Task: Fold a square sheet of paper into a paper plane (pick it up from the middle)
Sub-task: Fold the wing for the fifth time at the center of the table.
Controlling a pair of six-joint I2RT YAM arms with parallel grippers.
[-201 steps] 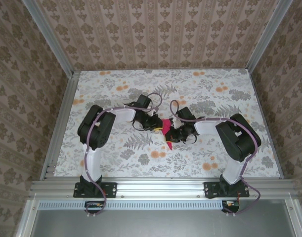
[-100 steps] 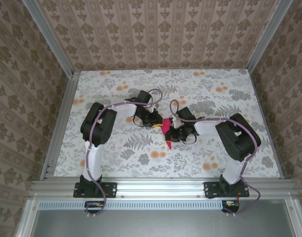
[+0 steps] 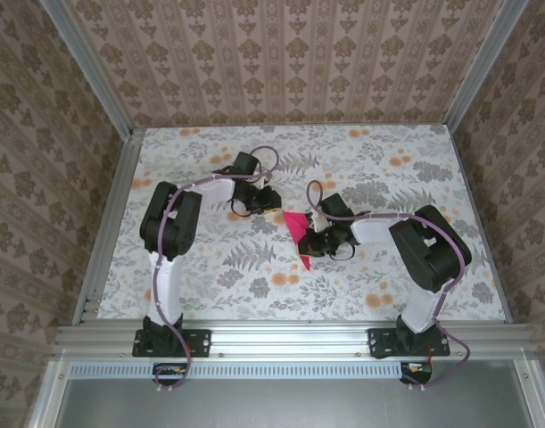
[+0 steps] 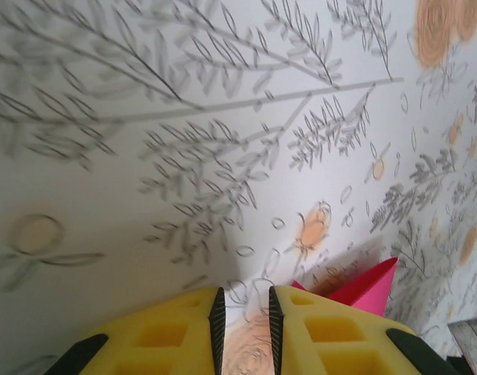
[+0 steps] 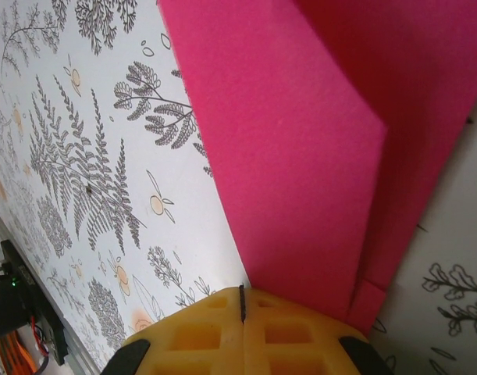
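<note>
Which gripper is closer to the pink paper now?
Right. The right gripper sits shut at the edge of the pink paper; the left gripper hangs apart, to its left.

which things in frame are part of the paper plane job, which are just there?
Job: folded pink paper; right gripper, shut at its edge; left gripper, slightly open, off it.
Just there: floral table cover; aluminium frame; patterned walls.

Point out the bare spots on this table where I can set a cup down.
Bare: the far strip of table along the back wall; the near middle between left arm and right arm; the near right corner. Crowded: the centre, where both meet the pink paper.
</note>
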